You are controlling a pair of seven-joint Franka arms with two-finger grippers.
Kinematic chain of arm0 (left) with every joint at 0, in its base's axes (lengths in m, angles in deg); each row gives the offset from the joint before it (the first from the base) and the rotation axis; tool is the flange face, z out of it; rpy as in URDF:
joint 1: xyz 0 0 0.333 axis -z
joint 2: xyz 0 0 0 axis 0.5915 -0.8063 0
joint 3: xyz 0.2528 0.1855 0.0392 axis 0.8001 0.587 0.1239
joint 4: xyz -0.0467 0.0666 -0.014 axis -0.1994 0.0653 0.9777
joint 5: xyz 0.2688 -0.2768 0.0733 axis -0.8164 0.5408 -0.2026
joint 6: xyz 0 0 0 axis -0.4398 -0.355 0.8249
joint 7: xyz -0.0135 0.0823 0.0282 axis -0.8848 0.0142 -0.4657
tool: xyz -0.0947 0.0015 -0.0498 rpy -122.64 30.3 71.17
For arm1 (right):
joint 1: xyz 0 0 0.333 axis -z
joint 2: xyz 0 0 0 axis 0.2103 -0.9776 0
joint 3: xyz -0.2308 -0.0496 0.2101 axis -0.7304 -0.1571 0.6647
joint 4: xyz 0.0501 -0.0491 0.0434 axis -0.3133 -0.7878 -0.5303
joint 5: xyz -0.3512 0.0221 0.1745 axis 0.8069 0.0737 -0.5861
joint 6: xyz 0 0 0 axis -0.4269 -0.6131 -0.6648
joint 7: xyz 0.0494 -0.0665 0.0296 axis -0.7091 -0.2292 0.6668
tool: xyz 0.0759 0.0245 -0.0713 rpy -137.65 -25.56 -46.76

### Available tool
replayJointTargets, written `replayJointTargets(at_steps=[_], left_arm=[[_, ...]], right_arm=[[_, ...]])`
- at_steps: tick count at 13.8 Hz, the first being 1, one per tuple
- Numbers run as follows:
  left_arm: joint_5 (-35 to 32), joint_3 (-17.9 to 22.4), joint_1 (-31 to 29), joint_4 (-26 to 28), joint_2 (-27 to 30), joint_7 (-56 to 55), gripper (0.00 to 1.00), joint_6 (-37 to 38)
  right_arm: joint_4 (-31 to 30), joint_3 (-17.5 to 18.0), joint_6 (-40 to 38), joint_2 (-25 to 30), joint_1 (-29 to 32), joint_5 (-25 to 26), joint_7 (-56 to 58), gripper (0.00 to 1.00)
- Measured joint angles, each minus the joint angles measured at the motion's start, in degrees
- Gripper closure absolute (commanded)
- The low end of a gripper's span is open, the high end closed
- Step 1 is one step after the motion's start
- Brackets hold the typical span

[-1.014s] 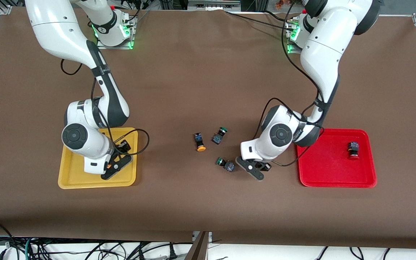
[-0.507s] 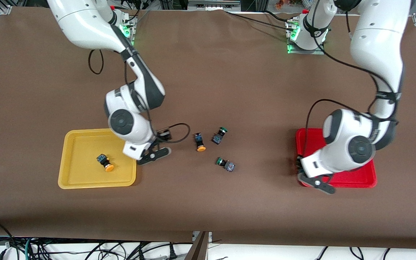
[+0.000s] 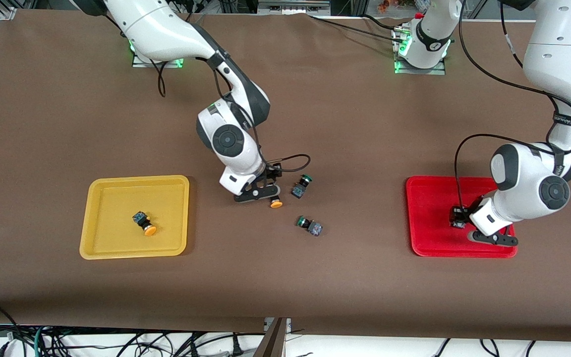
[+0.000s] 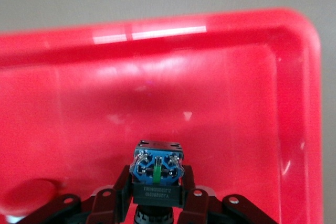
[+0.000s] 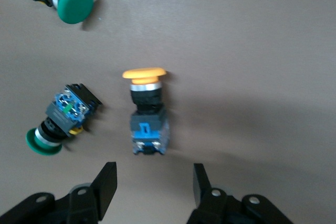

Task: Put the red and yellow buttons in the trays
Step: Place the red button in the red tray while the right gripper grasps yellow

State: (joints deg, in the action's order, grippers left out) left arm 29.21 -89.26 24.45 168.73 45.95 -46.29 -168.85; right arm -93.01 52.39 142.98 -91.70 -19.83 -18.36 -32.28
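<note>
Right pincer [image 5: 149, 192] gapes empty over mid-bench yellow button [image 5: 147, 113]; may bump green button [image 5: 60, 119]. Left pincer [image 4: 157, 203] grips red button [image 4: 156, 174] over red tray [image 3: 434, 243].

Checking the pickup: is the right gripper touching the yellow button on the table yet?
Apart. In the right wrist view the open right gripper has bare table between its fingers and the yellow button.

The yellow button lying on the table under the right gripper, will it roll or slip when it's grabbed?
The yellow button lies on its side, so its round cap and barrel might let it roll a little if nudged. Its blocky blue base looks flat-sided and should resist that. It looks rigid, so the open right gripper would probably hold it firmly across the base; the rounded barrel seems likelier to slip.
</note>
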Motion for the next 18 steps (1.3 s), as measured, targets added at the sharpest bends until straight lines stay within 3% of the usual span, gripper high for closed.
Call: replayJointTargets(at_steps=[5,6,9,11,14,15,16,18], left_arm=[[0.3,-1.3,0.3,4.3,2.8,-5.5,0.84,-2.1],[0.3,-1.4,0.3,4.4,3.0,-6.2,0.83,-2.4],[0.3,-1.4,0.3,5.4,2.9,-7.5,0.76,-4.5],[0.3,-1.4,0.4,6.1,2.7,-8.8,0.62,-5.3],[0.3,-1.4,0.6,6.5,2.5,-10.1,0.18,-5.4],[0.3,-1.4,0.7,6.5,2.4,-10.2,0.16,-5.4],[0.3,-1.5,0.8,6.5,2.5,-10.2,0.02,-5.4],[0.3,-1.5,1.3,5.9,2.5,-10.3,0.00,-5.6]], right_arm=[[2.7,-0.3,4.0,-4.1,-0.6,4.0,-0.5,0.34],[3.1,-0.3,4.6,-4.8,-0.8,4.4,-0.8,0.41],[3.5,-0.7,5.3,-6.0,-1.9,5.6,-1.4,0.95],[3.8,-1.1,5.1,-6.0,-1.9,5.7,-1.5,1.00],[5.3,-3.7,0.9,-4.6,-1.7,6.0,-1.5,1.00],[5.7,-5.0,-1.4,-3.4,-1.1,6.5,1.0,1.00],[6.0,-6.5,-3.9,-1.7,-0.1,6.9,5.4,1.00],[5.8,-11.8,-11.0,2.0,1.9,7.0,15.6,1.00]])
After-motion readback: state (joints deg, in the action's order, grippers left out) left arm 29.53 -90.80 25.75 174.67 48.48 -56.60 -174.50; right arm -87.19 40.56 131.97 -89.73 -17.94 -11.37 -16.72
